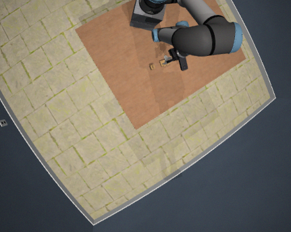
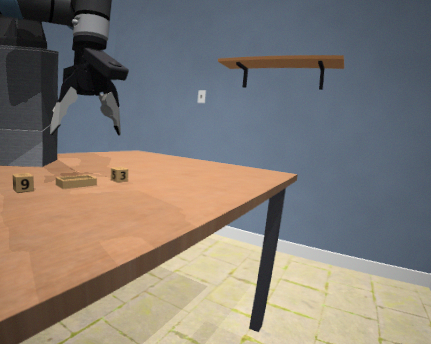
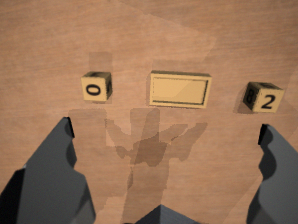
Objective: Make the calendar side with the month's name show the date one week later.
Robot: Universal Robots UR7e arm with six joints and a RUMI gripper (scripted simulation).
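Note:
The wooden tray (image 1: 162, 65) (image 2: 77, 184) (image 3: 180, 105) lies on the table with nothing in it. No month name is readable. One cube (image 1: 152, 67) (image 2: 23, 183) (image 3: 265, 97) stands apart from one tray end. It shows 2 on top and 8 on a side in the wrist view, and 9 in the exterior view. The other cube (image 2: 119, 175) (image 3: 96, 87) stands off the opposite end, with a sideways 0 on top in the wrist view and 5 and 3 in the exterior view. My gripper (image 1: 167, 60) (image 2: 85, 133) (image 3: 164, 122) is wide open and empty, high above the tray area.
The brown table (image 1: 125, 88) (image 2: 151, 210) (image 3: 235, 175) carries the arm's base (image 1: 146, 19) (image 2: 21, 107) behind the tray. A wall shelf (image 2: 286, 62) hangs beyond the table. In the top view the arm covers part of the table beside the tray.

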